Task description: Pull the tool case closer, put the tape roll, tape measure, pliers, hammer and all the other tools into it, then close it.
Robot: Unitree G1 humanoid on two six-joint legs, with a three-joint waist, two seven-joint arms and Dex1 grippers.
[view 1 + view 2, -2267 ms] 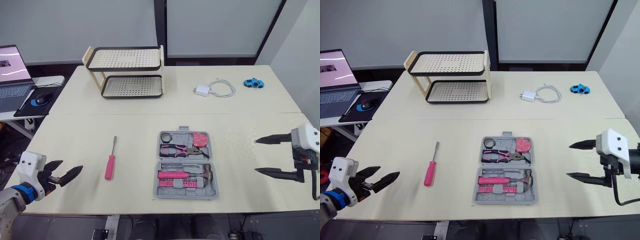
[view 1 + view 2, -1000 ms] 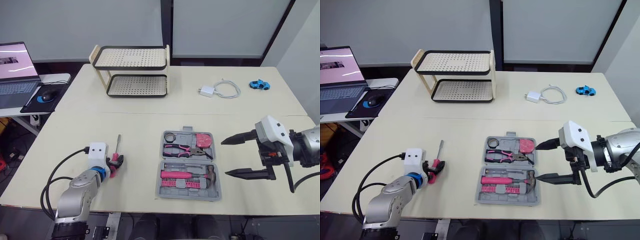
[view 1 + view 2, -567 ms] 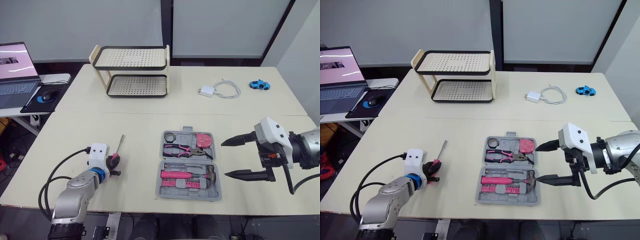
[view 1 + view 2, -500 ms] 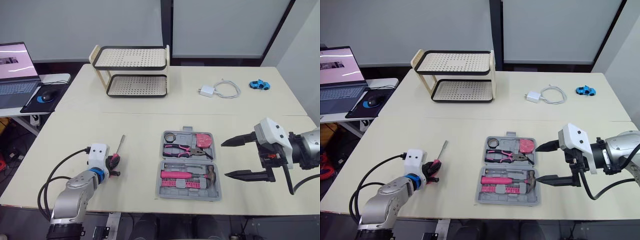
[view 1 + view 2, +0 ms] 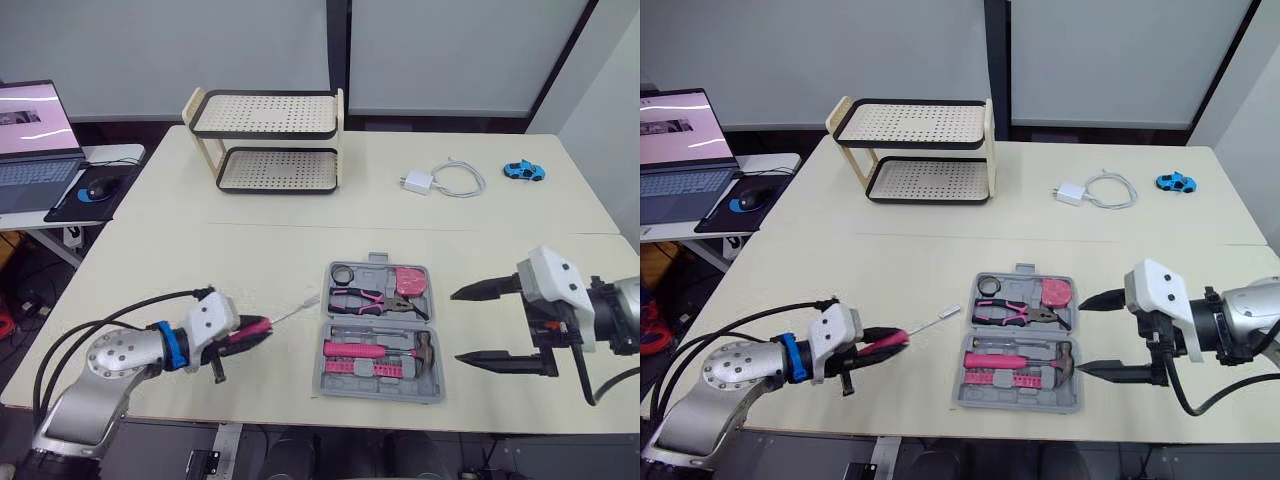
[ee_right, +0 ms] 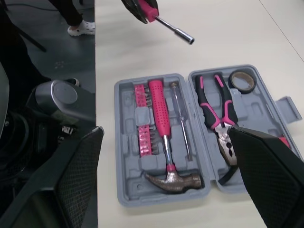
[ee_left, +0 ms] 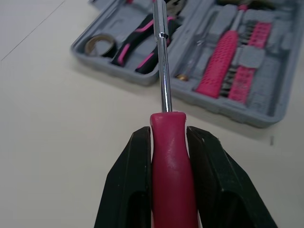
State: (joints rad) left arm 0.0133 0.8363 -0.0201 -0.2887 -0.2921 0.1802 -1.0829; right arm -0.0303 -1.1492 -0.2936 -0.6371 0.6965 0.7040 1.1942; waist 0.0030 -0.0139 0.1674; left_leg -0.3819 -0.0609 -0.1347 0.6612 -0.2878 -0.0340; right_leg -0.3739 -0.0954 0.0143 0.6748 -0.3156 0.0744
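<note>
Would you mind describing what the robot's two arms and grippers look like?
Both arms are rounded silver-grey metal, each ending in a white boxy wrist housing. The left gripper and right gripper each have two tapering black fingers; the right pair's inner faces are finely textured. The left wrist carries a blue ring, and black cables loop along both arms.

Head stereo overlooks the table point(image 5: 150, 260); both close wrist cameras share the tool case point(image 6: 124, 161).
</note>
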